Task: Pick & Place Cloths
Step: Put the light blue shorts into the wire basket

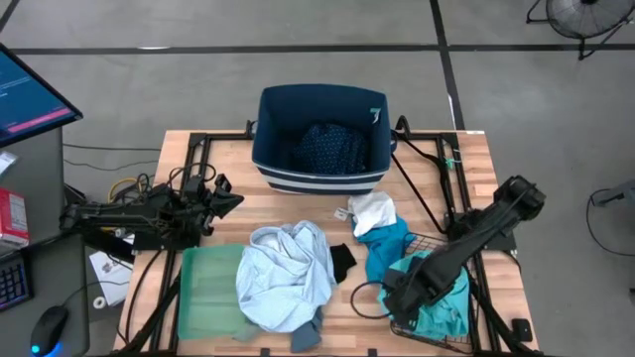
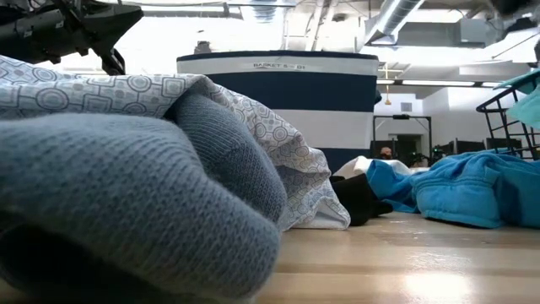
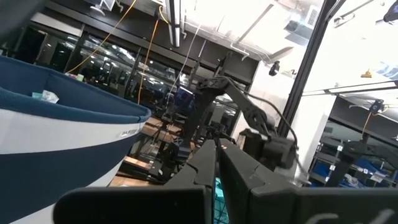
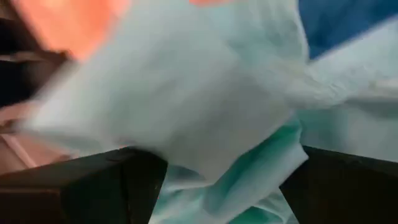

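Your right gripper point(image 1: 405, 294) is down at the near right of the table point(image 1: 476, 159), buried in the turquoise cloth point(image 1: 444, 297). In the right wrist view its two dark fingers point(image 4: 112, 180) stand well apart with pale turquoise fabric bunched between them, so it reads as spread wide over the cloth and not yet clamped. Judging from that, you are at the grasp step on this cloth.

The navy dotted cloth point(image 1: 332, 149) already lies inside the bin point(image 1: 268, 129) at the far middle of the table. The rest remain out: the pale shirt point(image 1: 288, 273) heaped at the centre, partly over the green tray point(image 1: 203, 283), the bright blue cloth point(image 1: 385, 243) beside the turquoise one, the white cloth point(image 1: 375, 210) just beyond it, the small black cloth point(image 1: 342, 260) touching the shirt, and the grey-blue cloth point(image 1: 306, 337) at the near edge.

Next, you likely need to close firmly on a thick fold, lift it only a little, then set it down inside the black wire basket under it.

Your left gripper point(image 1: 226, 198) waits at the left side, raised and pointing toward the bin, with its fingers pressed together and holding nothing.
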### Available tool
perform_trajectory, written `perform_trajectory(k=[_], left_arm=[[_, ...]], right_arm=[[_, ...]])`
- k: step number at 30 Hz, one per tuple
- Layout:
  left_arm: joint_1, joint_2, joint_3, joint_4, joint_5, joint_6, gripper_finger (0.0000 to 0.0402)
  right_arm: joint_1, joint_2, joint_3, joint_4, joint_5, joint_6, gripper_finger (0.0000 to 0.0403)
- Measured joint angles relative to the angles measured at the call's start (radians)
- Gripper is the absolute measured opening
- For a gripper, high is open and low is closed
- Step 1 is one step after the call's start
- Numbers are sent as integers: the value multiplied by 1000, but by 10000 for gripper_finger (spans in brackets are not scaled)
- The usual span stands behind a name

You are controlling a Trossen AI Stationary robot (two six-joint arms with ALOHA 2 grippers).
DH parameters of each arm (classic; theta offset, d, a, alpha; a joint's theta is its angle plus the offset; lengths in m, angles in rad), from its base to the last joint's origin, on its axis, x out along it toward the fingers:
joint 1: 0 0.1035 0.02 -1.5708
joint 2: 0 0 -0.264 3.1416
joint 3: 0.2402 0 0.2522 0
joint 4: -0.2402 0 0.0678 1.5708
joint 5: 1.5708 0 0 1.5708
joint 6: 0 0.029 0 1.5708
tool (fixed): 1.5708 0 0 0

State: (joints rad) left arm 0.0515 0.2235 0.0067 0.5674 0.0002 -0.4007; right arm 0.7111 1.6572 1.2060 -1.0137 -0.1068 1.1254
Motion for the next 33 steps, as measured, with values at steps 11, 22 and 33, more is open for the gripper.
perform_trajectory(k=[11,22,33], left_arm=[[0,0,0,3,0,0,3],[0,0,0,3,0,0,3],[0,0,0,30,0,-12,3]], right_arm=[[15,-41,0,-110,5,83,21],[122,-271,23,-507,-83,453,4],[145,-202,-76,-306,-68,541,2]])
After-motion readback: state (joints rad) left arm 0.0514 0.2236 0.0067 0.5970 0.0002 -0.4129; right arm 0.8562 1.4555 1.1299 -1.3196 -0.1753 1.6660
